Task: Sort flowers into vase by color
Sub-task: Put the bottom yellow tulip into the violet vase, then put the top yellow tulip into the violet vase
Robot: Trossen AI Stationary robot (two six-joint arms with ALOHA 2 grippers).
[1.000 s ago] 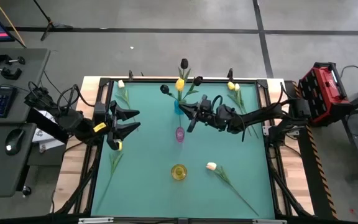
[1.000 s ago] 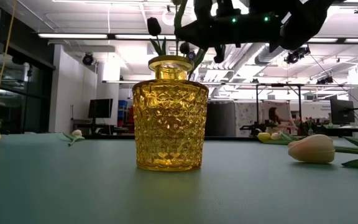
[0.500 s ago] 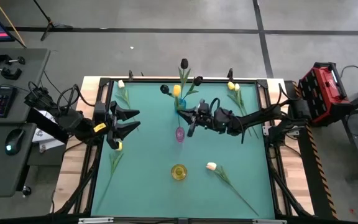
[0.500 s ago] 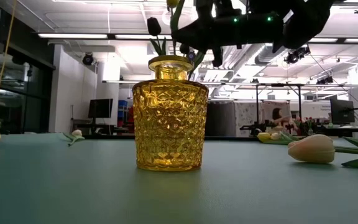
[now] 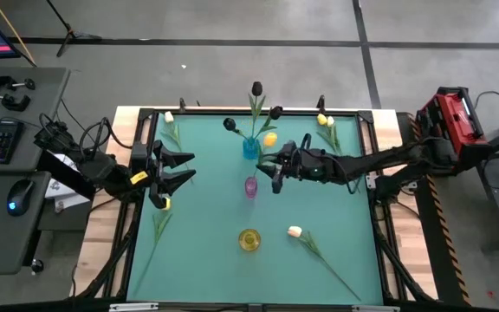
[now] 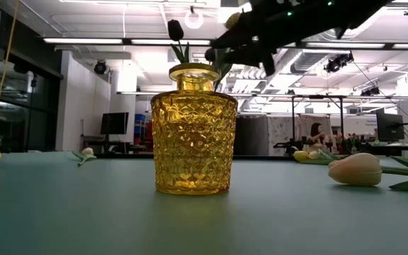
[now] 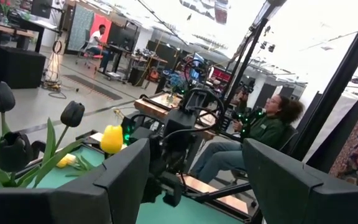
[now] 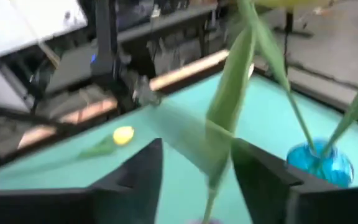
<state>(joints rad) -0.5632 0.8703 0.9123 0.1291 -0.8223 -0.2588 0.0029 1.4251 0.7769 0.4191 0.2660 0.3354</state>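
Artificial tulips on long green stems: three near-black heads (image 5: 256,88) stand in the small blue glass vase (image 5: 250,149) at the far middle of the table, and one yellow head stands in the purple vase. The rest lie flat on the mat.
Green-topped table (image 5: 206,251): it carries three vases in a line down its middle, blue farthest, then purple, then yellow.
Right arm: stretched in from the right edge towards the table's middle, wrist roughly level.
Right gripper (image 5: 275,173): it hangs just beside the blue vase and above the purple one. Its fingers (image 8: 135,171) stand apart. The yellow tulip's stem and leaf pass between them with room on both sides.
Left arm: folded at the left edge, well apart from the vases.
Left gripper (image 5: 180,168): pointed at the table's middle, fingers (image 7: 123,180) spread wide, nothing between them.
Yellow cut-glass vase (image 6: 193,131): upright; from table height it hides the blue and purple vases.
Purple glass vase (image 5: 250,185): upright, holding the yellow tulip.
Loose tulips: a peach one (image 5: 294,231) lies near the yellow vase, and a yellow one and a pale one lie at the far right corner. A pale one (image 5: 169,116) lies at the far left corner.
Hard to make out: the right wrist view is blurred, and the yellow head is cut off at its edge.
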